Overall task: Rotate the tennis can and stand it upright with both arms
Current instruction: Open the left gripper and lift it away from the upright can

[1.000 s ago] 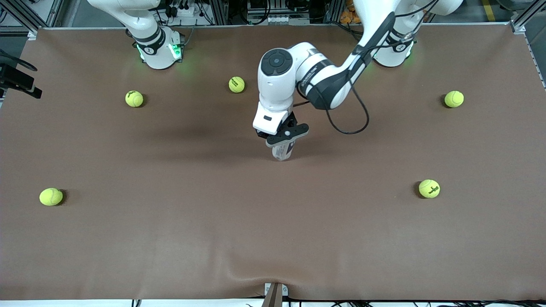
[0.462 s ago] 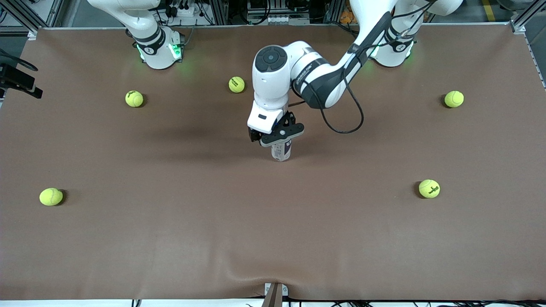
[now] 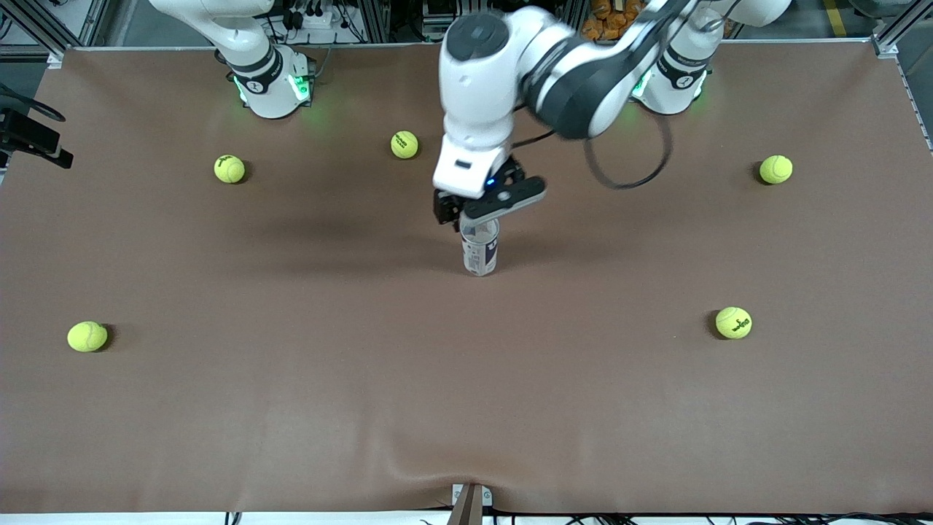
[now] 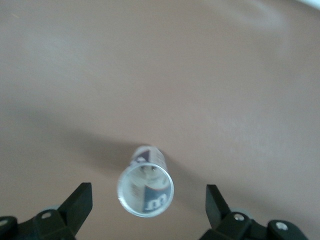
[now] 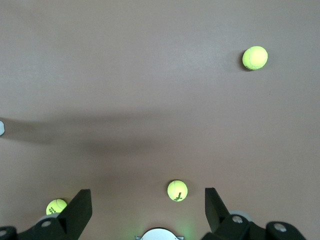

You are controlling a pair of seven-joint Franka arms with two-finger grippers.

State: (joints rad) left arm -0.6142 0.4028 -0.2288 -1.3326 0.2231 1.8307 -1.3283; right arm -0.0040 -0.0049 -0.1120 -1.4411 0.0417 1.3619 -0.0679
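The tennis can (image 3: 480, 252) stands upright on the brown mat near the table's middle, silver-white with a dark blue label. The left wrist view looks straight down at the can's round top (image 4: 145, 187). My left gripper (image 3: 487, 213) hangs just above the can, open, with nothing between its fingers. In the left wrist view the left gripper (image 4: 148, 189) has one black finger on each side of the can, well apart from it. My right gripper (image 5: 147, 192) is open and empty, high over the table near its own base. The front view shows both arms' bases.
Several yellow-green tennis balls lie scattered on the mat: one (image 3: 404, 144) farther from the front camera than the can, others (image 3: 229, 168) (image 3: 87, 336) toward the right arm's end, and others (image 3: 775, 169) (image 3: 733, 322) toward the left arm's end.
My left gripper has opened, let go of the tennis can and risen above it. The can stays upright in place. The right arm has not moved.
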